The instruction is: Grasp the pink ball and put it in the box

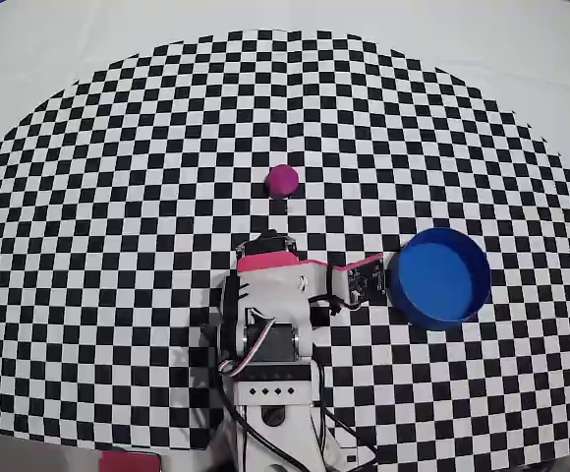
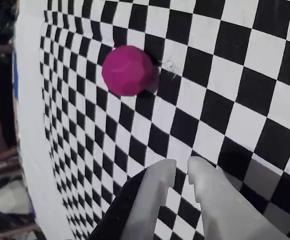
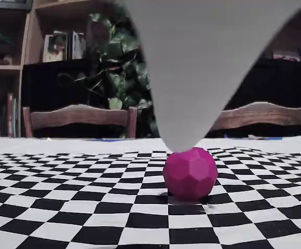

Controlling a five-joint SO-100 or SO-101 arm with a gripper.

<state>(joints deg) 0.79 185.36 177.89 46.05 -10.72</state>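
Observation:
The pink ball (image 1: 282, 181) lies alone on the checkered cloth, a few squares beyond my folded arm in the overhead view. The wrist view has it at upper left (image 2: 129, 70), well ahead of my gripper (image 2: 181, 169), whose two white fingers (image 2: 157, 190) stand close together with only a thin slit and nothing between them. From above, the gripper (image 1: 268, 243) pokes out under the pink-red trim. The box (image 1: 439, 277), a round blue tub, sits to the right of the arm and looks empty. In the low fixed view the faceted ball (image 3: 190, 173) rests under a blurred white shape (image 3: 192, 78).
The black-and-white checkered cloth (image 1: 118, 197) covers the table, with plain white beyond its curved edge. Two wooden chair backs (image 3: 80, 118), a plant and dark shelves stand behind the table in the fixed view.

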